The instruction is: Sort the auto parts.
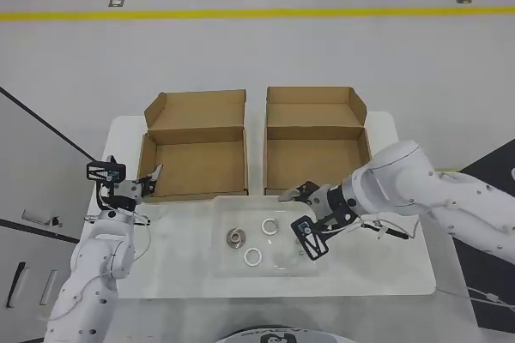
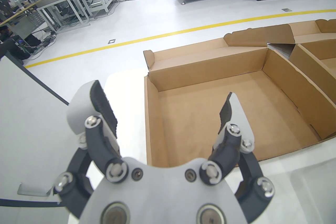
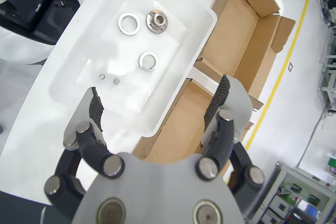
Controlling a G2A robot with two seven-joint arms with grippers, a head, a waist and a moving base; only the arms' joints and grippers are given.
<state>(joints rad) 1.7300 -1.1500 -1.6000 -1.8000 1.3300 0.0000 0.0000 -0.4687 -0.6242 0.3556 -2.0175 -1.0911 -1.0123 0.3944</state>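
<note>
In the top view the left arm is standing up from the lower left corner with its elbow bent and its wrist pointing up the frame. The left gripper (image 1: 130,171) is hovering at the left edge of the table (image 1: 180,257), just beside the near left corner of the left box (image 1: 202,167). Its fingers are spread wide and are gripping nothing. In the left wrist view this gripper (image 2: 163,89) is showing one fingertip against the table and the other against the box's floor.

The right arm is lying in from the right edge of the frame and angling leftward across the table, just below the right box (image 1: 313,163). The right gripper (image 1: 293,216) is hanging over the right part of the tray (image 1: 279,267), near the middle of the frame. Its jaws are wide apart and are holding nothing. In the right wrist view this gripper (image 3: 159,83) is looking down along the tray (image 3: 183,72), with both boxes alongside the tray on the right.

The parts are all sitting in the tray, each apart from the others. The flange (image 1: 235,237) is lying at the left. The upper ring (image 1: 269,226) is to its right and nearest the right gripper. The lower ring (image 1: 253,256) is below and between them. The right wrist view is showing the flange (image 3: 157,21), the lower ring (image 3: 128,24) and the upper ring (image 3: 148,61). Closer to the fingers, it is also showing a tiny metal bit (image 3: 101,76) and a second bit (image 3: 116,81).
</note>
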